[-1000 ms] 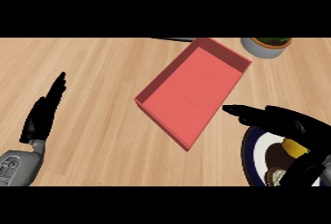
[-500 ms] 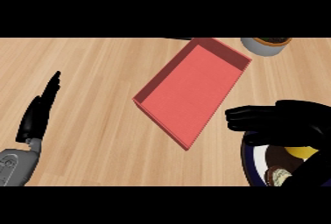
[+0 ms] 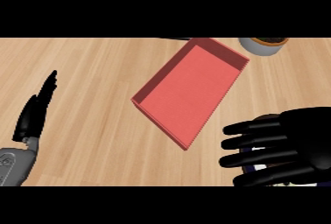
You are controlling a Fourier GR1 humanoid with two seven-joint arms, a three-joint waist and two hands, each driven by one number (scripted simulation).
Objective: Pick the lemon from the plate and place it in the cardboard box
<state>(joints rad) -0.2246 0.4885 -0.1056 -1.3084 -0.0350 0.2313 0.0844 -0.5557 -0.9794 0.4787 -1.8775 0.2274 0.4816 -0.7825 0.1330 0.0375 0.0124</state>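
Note:
My right hand hovers at the lower right with its fingers spread and pointing left, open. It covers the dark-rimmed plate, of which only slivers show between the fingers. The lemon is hidden under the hand. A shallow red box lies tilted in the middle of the counter, its near corner just left of the right hand's fingertips. My left hand rests at the left edge, fingers straight and pointing up, open and holding nothing.
A grey pot with a brown inside stands at the top right, just beyond the box's far corner. Bare wooden counter stretches between the left hand and the box.
My right hand has moved in over the plate and spread its fingers, so the yellow lemon seen earlier is now covered. The left hand has drifted slightly left.

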